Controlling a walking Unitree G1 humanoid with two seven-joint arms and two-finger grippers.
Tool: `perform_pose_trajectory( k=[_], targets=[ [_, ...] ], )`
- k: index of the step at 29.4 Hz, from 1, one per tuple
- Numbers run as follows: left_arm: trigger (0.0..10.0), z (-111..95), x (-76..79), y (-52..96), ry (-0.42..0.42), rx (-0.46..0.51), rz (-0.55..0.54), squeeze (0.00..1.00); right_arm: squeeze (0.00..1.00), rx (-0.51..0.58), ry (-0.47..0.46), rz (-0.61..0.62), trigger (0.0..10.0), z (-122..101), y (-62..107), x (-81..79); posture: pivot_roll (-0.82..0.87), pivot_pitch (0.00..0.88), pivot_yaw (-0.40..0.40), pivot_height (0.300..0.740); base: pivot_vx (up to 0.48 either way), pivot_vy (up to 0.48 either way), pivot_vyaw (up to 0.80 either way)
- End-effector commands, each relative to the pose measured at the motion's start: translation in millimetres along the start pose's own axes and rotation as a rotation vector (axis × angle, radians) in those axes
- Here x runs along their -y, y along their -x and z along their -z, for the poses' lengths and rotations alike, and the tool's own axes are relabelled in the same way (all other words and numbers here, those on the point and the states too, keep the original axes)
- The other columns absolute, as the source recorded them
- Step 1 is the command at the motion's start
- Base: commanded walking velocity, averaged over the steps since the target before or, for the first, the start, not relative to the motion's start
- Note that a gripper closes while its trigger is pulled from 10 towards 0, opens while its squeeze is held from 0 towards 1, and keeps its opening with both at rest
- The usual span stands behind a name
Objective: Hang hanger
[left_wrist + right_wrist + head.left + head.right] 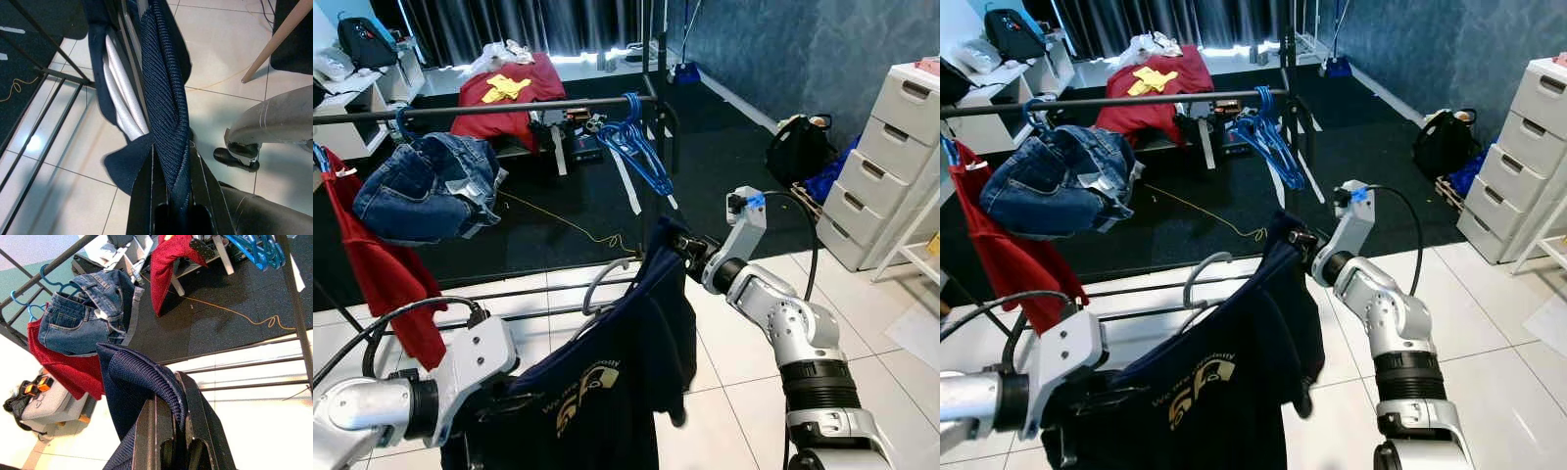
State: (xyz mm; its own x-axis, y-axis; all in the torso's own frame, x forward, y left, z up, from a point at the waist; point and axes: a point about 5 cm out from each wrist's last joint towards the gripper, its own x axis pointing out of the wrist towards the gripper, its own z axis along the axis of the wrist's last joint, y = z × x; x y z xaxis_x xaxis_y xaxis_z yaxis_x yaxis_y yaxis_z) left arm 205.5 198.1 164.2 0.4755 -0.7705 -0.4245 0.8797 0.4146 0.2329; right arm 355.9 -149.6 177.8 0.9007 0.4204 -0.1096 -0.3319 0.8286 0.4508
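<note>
A navy T-shirt (pixel 607 382) with gold print hangs on a white hanger (pixel 597 279), stretched between both grippers in front of me. My left gripper (pixel 171 152) is low on the left, shut on a fold of the shirt's ribbed fabric beside the hanger's white arm (pixel 122 93). Higher on the right, my right gripper (pixel 168 387) is shut on the shirt's other shoulder (pixel 671 240). Beyond stands a black clothes rail (pixel 509 108). Jeans (pixel 431 186) on a blue hanger and a red garment (pixel 382 274) hang on it. Several empty blue hangers (pixel 636 147) hang near its right end.
The rack's lower bars (pixel 548 294) run across the tiles right behind the shirt. A white chest of drawers (pixel 891 166) and a black bag (pixel 798 147) stand on the right. A red cloth (pixel 514 93) lies on a bench behind the rail, and a yellow cord (pixel 568 225) crosses the dark carpet.
</note>
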Motion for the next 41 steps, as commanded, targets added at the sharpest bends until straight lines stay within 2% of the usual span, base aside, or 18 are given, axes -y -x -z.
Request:
perform_pose_trajectory(
  k=[1,2,4,8,10,11,13,14,16,23,26,27,29,34,36,37,39,41],
  targets=[
    [10.0,8.6,-2.1,6.6,0.03,-0.028,-0.021,0.0,0.0,0.084,0.056,0.114,0.0,-20.7,10.1,19.9,-0.07,0.036,0.012,0.74,0.0,0.0,0.0],
    [10.0,1.3,-3.6,13.2,0.034,0.021,-0.026,0.0,0.0,0.047,0.057,0.127,0.0,-13.8,10.9,22.7,-0.08,0.038,0.012,0.74,0.0,0.0,0.0],
    [10.0,-4.4,-2.1,20.3,0.045,0.06,-0.005,0.0,0.0,0.029,0.058,0.14,0.0,-10.2,11.3,24.9,-0.07,0.04,0.012,0.74,0.0,0.0,0.0],
    [10.0,-8.0,-0.7,24.8,0.05,0.084,0.014,0.0,0.0,0.02,0.058,0.148,0.0,-8.3,11.6,26.4,-0.07,0.04,0.012,0.74,0.0,0.0,0.0],
    [10.0,-14.1,3.3,36.1,0.06,0.123,0.055,0.0,0.0,0.026,0.058,0.168,0.0,-9.6,13.1,30.9,-0.07,0.04,0.011,0.74,0.0,0.0,0.0],
    [10.0,-14.1,3.3,36.1,0.06,0.123,0.055,0.0,0.0,0.026,0.058,0.168,0.0,-9.6,13.1,30.9,-0.07,0.04,0.011,0.74,0.0,0.0,0.0],
    [10.0,-19.6,-4.0,48.1,0.044,0.169,0.007,0.0,0.0,0.027,0.057,0.178,0.0,-9.7,14.6,33.8,-0.07,0.039,0.008,0.74,0.0,0.0,0.0],
    [10.0,-19.6,-4.0,48.1,0.044,0.169,0.007,0.0,0.0,0.027,0.057,0.178,0.0,-9.7,14.6,33.8,-0.07,0.039,0.008,0.74,0.0,0.0,0.0],
    [10.0,-21.1,-12.5,55.3,0.027,0.199,-0.059,0.0,0.0,0.022,0.052,0.175,0.0,-8.2,14.7,33.3,-0.08,0.036,0.009,0.74,0.0,0.0,0.0],
    [10.0,-17.8,-22.4,63.5,0.014,0.194,-0.151,0.0,0.0,0.02,0.05,0.178,0.0,-7.8,15.2,33.9,-0.08,0.034,0.011,0.74,0.0,0.0,0.0],
    [10.0,-16.8,-44.7,73.0,-0.02,0.208,-0.359,0.0,0.0,0.012,0.047,0.171,0.0,-5.9,14.6,32.7,-0.08,0.034,0.01,0.74,0.0,0.0,0.0],
    [10.0,-16.8,-44.7,73.0,-0.02,0.208,-0.359,0.0,0.0,0.012,0.047,0.171,0.0,-5.9,14.6,32.7,-0.08,0.034,0.01,0.74,0.0,0.0,0.0],
    [10.0,-18.5,-57.2,78.1,-0.031,0.231,-0.476,0.0,0.0,0.005,0.043,0.163,0.0,-3.7,13.4,30.5,-0.08,0.032,0.009,0.74,0.0,0.0,0.0],
    [10.0,-19.2,-68.1,86.2,-0.03,0.257,-0.586,0.0,0.0,0.0,0.042,0.159,0.0,-2.7,12.8,29.8,-0.08,0.033,0.009,0.74,0.0,0.0,0.0],
    [10.0,-21.0,-75.7,93.2,-0.024,0.307,-0.677,0.0,0.0,-0.002,0.042,0.16,0.0,-2.6,13.0,30.7,-0.08,0.034,0.011,0.74,0.0,0.0,0.0],
    [10.0,-21.0,-75.7,93.2,-0.024,0.307,-0.677,0.0,0.0,-0.002,0.042,0.16,0.0,-2.6,13.0,30.7,-0.08,0.034,0.011,0.74,0.0,0.0,0.0],
    [10.0,-24.8,-75.9,92.4,-0.006,0.382,-0.681,0.0,0.0,-0.005,0.041,0.157,0.0,-2.0,12.5,30.1,-0.08,0.034,0.012,0.74,0.0,0.0,0.0],
    [10.0,-26.7,-75.5,90.8,-0.002,0.416,-0.668,0.0,0.0,-0.007,0.04,0.152,0.0,-1.2,11.9,28.9,-0.08,0.033,0.011,0.74,0.0,0.0,0.0]
  ],
)
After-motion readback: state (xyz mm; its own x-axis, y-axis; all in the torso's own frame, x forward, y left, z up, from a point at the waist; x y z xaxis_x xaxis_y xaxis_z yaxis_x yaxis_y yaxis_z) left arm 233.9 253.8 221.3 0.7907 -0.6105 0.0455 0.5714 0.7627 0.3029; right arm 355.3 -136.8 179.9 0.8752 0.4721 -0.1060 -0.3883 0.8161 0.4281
